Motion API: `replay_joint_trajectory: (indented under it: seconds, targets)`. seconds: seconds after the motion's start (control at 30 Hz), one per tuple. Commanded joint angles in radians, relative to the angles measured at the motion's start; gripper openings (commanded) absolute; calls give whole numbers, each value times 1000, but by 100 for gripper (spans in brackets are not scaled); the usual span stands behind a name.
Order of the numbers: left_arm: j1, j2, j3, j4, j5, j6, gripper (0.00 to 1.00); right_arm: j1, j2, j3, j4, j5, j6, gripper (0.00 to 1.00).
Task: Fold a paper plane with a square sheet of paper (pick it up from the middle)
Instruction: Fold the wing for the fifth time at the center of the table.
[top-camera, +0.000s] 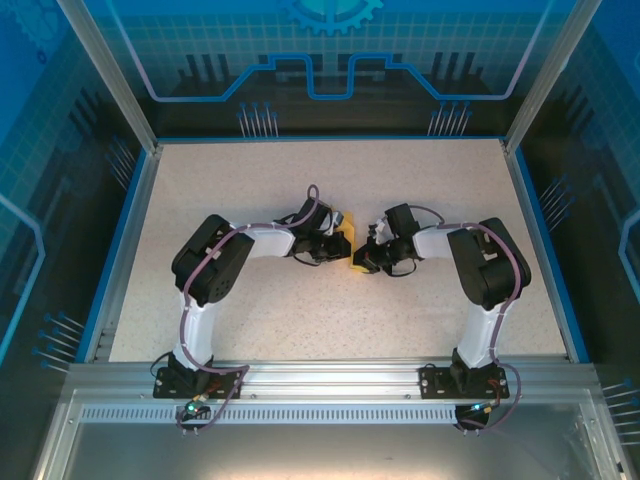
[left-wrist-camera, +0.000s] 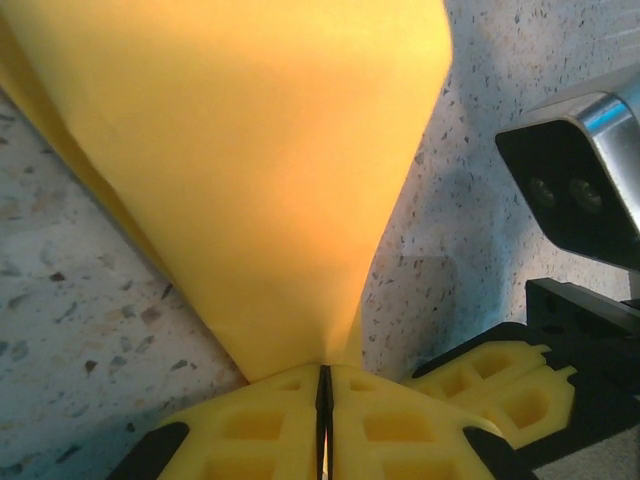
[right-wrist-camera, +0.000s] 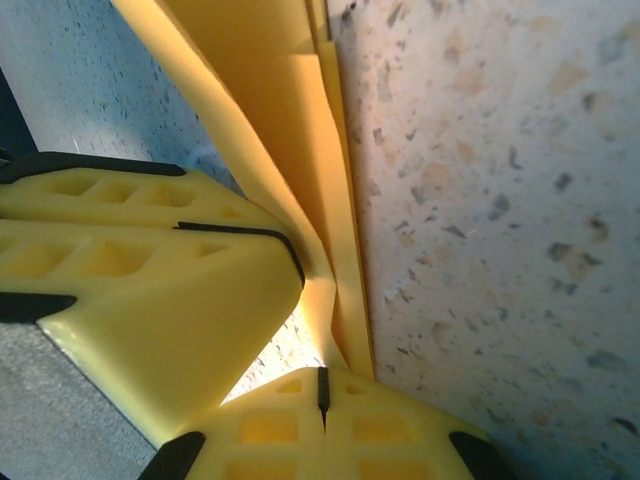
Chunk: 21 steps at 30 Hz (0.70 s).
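Observation:
The orange-yellow sheet of paper (top-camera: 346, 243) is folded into layers and sits between the two grippers at the middle of the table. In the left wrist view the paper (left-wrist-camera: 250, 150) tapers as a wedge into my left gripper (left-wrist-camera: 323, 368), which is shut on its narrow end. My right gripper (right-wrist-camera: 322, 372) is shut on a creased edge of the layered paper (right-wrist-camera: 280, 130), right beside the left gripper's yellow fingers (right-wrist-camera: 150, 280). Seen from above, the left gripper (top-camera: 336, 244) and right gripper (top-camera: 364, 257) almost touch. I cannot tell whether the paper has a paper plane's shape.
The speckled table (top-camera: 330, 330) is bounded by a blue frame (top-camera: 118, 250) and dark walls. The right wrist's camera housing (left-wrist-camera: 580, 190) and the right gripper's fingers (left-wrist-camera: 500, 385) sit close on the right in the left wrist view.

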Motion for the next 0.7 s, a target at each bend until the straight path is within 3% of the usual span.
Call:
replay_joint_trajectory:
  seconds: [0.0,0.67]
  targets:
    - [4,40,50,-25,-98,49,13,4,82,-41,-201,162,-40,1]
    - [93,133,179,-58,-112,132,14,13,97,-71,-257,202,-98,2]
